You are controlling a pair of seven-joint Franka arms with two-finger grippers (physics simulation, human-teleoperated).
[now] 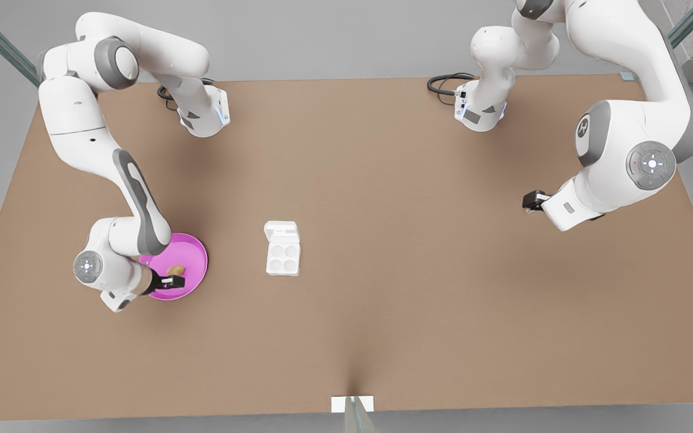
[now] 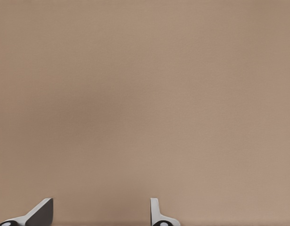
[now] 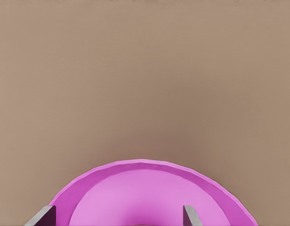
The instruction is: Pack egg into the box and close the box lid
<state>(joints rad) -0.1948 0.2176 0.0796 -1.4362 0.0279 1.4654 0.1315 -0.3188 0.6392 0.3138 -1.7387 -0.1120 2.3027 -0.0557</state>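
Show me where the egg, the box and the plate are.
egg point(image 1: 175, 270): front view, its tan top.
box point(image 1: 283, 259): front view, between its four cavities.
plate point(image 3: 149, 170): right wrist view, its pink rim.

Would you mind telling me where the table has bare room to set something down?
The table is bare between the box and the left gripper, and along its near edge. It is crowded at the pink plate, where the right gripper hangs over the egg.
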